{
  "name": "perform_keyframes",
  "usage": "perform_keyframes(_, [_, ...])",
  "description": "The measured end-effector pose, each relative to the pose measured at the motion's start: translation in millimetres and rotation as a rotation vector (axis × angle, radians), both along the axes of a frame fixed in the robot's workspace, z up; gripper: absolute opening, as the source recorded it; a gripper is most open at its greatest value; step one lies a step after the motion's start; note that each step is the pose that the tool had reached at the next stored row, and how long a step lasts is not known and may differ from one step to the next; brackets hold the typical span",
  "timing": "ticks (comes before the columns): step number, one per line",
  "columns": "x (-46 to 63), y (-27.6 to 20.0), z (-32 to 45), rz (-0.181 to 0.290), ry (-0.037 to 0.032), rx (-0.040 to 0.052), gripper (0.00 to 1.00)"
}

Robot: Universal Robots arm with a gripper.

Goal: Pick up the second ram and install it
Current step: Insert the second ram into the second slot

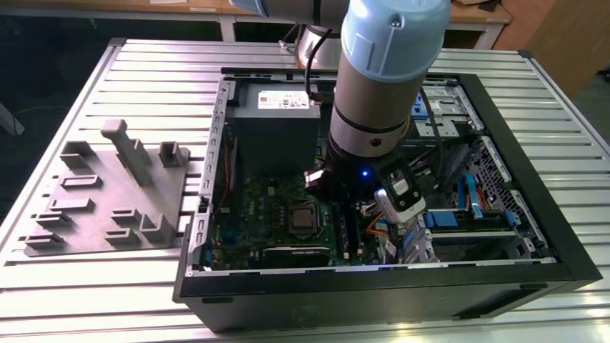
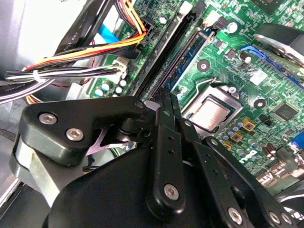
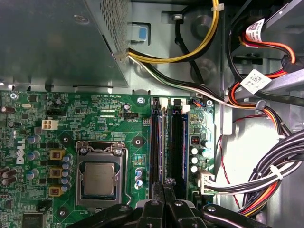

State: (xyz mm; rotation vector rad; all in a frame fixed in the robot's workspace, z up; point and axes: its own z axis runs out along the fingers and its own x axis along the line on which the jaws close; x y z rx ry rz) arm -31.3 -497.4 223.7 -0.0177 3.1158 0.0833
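My gripper [image 3: 166, 187] [image 2: 167, 97] hangs low inside the open computer case, with its two black fingers pressed together and shut. The fingertips [image 2: 164, 102] sit right over the middle of the motherboard's memory slots [image 3: 168, 137] [image 2: 178, 47] [image 1: 345, 229]. A long dark strip runs along the slot line away from the fingertips. I cannot tell whether that strip is the second ram standing in a slot or the bare slot. In the exterior view the arm's wrist [image 1: 372, 128] stands upright above the motherboard and covers the fingers.
The processor socket [image 3: 99, 178] [image 2: 211, 111] lies beside the slots. Cable bundles [image 3: 266, 185] [image 2: 71, 71] crowd the slots' other side. The power supply [image 1: 276, 121] fills the case's far left corner. A grey fixture plate [image 1: 110, 193] lies on the table at the exterior view's left.
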Motion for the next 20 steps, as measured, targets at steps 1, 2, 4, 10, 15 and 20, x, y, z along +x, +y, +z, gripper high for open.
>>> perform_keyframes(1, [0.0, 0.0, 0.1, 0.0, -0.0002, 0.0009, 0.11])
perform_keyframes(2, [0.0, 0.1, 0.4, 0.0, -0.0003, 0.0013, 0.11])
perform_keyframes(4, [0.0, 0.0, 1.3, 0.0, -0.0003, 0.0013, 0.11])
perform_keyframes(10, [0.5, -0.1, 1.4, -0.006, -0.0001, 0.0011, 0.11])
perform_keyframes(15, [0.9, -0.4, 1.0, -0.017, -0.0002, 0.0011, 0.11])
perform_keyframes(20, [1.0, -0.4, 0.6, -0.021, -0.0002, 0.0011, 0.11])
